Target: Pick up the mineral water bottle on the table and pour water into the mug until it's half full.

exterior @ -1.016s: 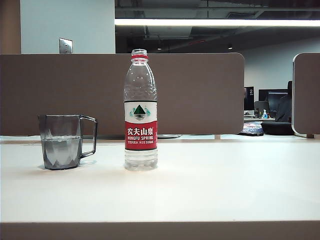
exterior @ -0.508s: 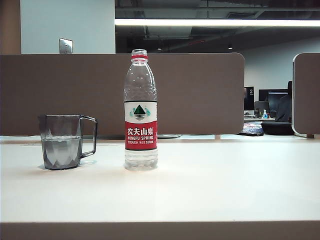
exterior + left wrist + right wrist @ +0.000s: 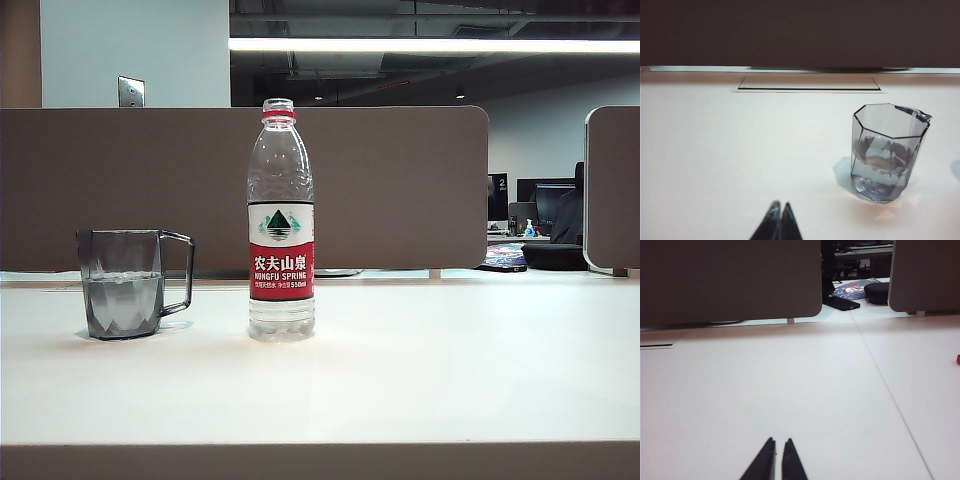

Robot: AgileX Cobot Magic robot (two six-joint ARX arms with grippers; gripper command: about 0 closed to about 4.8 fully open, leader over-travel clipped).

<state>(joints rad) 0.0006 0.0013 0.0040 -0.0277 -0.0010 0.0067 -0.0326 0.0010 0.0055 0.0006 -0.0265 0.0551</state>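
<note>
Tall clear plastic mineral water bottle [image 3: 281,220] with red-and-white label stands upright, uncapped, on the white table [image 3: 420,370], just right of the squat smoky-grey translucent mug [image 3: 124,284]. Mug roughly half filled with clear water [image 3: 881,167]. Left gripper [image 3: 778,223] closed, empty, low over the table near the mug. Right gripper [image 3: 774,460] nearly closed, empty, over bare tabletop

On your bench [image 3: 420,380]: mug [image 3: 124,284] at left holding water [image 3: 122,303]; bottle [image 3: 281,222] upright just right of it, apart; partition [image 3: 400,185] behind both.
</note>
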